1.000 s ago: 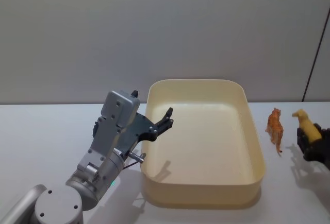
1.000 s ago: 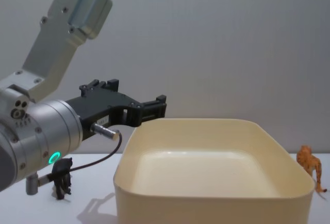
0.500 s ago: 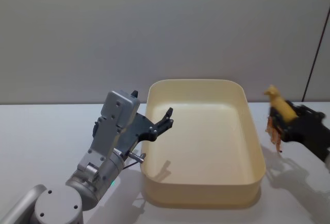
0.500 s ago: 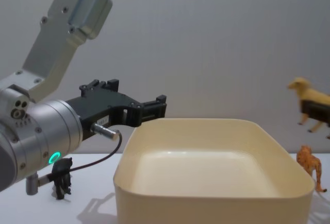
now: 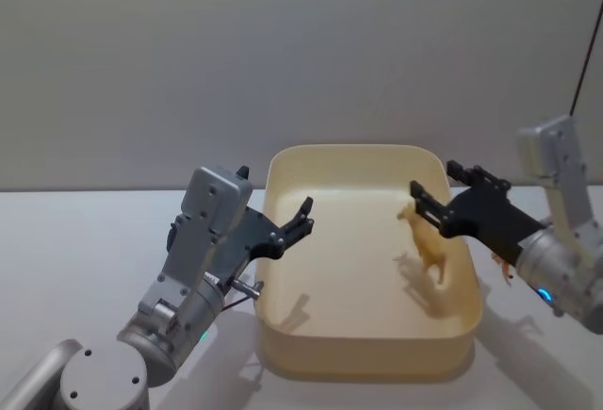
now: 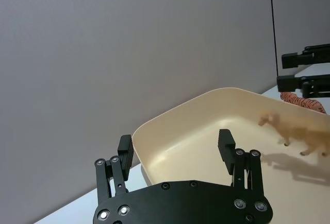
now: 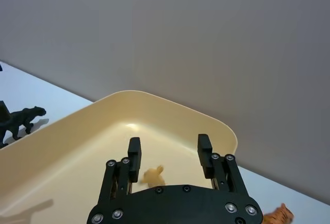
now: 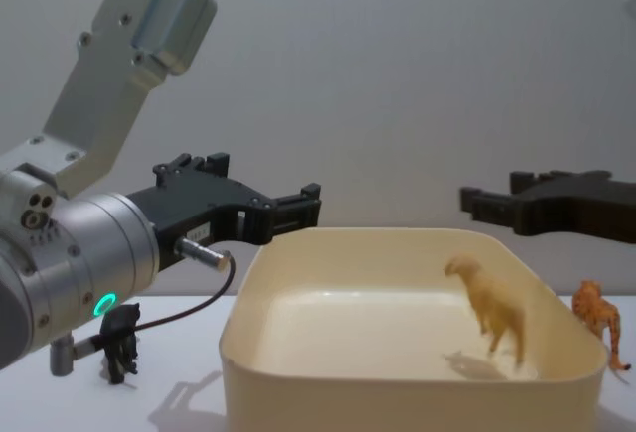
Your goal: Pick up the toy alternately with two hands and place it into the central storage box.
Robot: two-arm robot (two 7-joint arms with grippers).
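Grey wall [image 5: 283, 52] backs a white bench [image 5: 75, 240]. On it, the tan toy [image 5: 431, 250], a four-legged animal figure, is inside the cream storage box [image 5: 367, 355], toward the right wall and upright, with its shadow on the box floor beneath it. It looks blurred, and whether its feet touch the floor cannot be told. Nothing grips it.

Directly above it hangs the right hand [image 7: 169, 144], reaching in over the box's right rim, its fingers spread wide and holding nothing. The left hand [image 6: 175, 140] hovers at the box's left rim near the far corner, also spread wide and bare.

Just right of the box an orange tiger figure [image 8: 601, 318] stands on the bench. From the head view the right arm [image 5: 565, 269] covers most of it. Left of the box a small black animal figure [image 8: 121, 341] stands on the bench, partly screened in the chest view by the thick silver left arm [image 8: 70, 263], whose green ring light [image 8: 103, 304] glows just above it.
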